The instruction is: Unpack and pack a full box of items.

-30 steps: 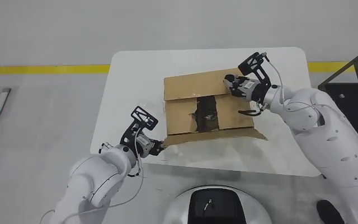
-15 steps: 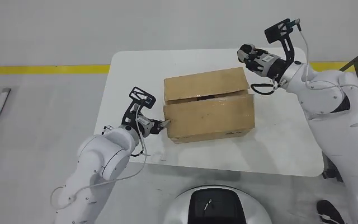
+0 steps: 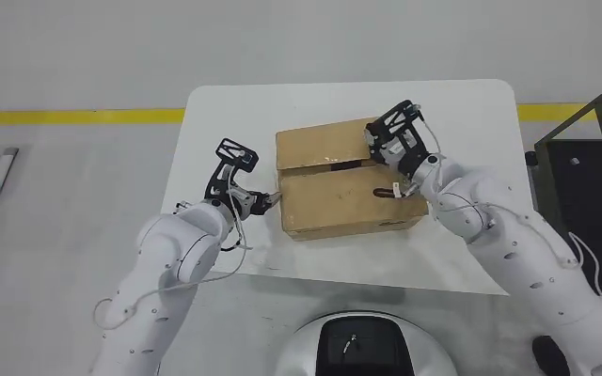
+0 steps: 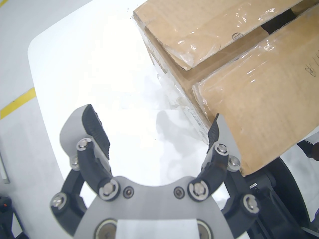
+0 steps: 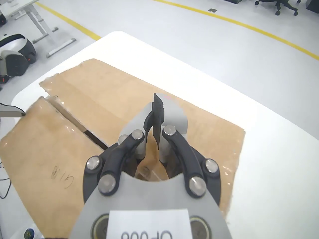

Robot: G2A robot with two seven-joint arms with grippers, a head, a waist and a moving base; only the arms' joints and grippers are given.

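Note:
A brown cardboard box (image 3: pixel 348 193) sits mid-table with both top flaps folded down and a narrow dark gap (image 3: pixel 329 168) between them. Clear tape shines on the flap edges (image 4: pixel 199 50). My left gripper (image 3: pixel 271 199) is open at the box's left end, low by the near corner; one finger (image 4: pixel 215 130) lies against the near flap (image 4: pixel 261 95), the other finger (image 4: pixel 93 120) is over bare table. My right gripper (image 5: pixel 155 115) is shut with nothing in it, right over the far flap (image 5: pixel 99 100) near its right end (image 3: pixel 374 141).
The white table (image 3: pixel 226 122) has bare room to the left, right and behind the box. A dark frame (image 3: pixel 567 155) stands past the table's right edge. A yellow floor line (image 3: pixel 94 116) runs behind the table.
The near flap stood open a second ago, with the inside showing; it is folded down now. The right gripper swung up and away, then came down onto the far flap. The left gripper moved along the box's left end.

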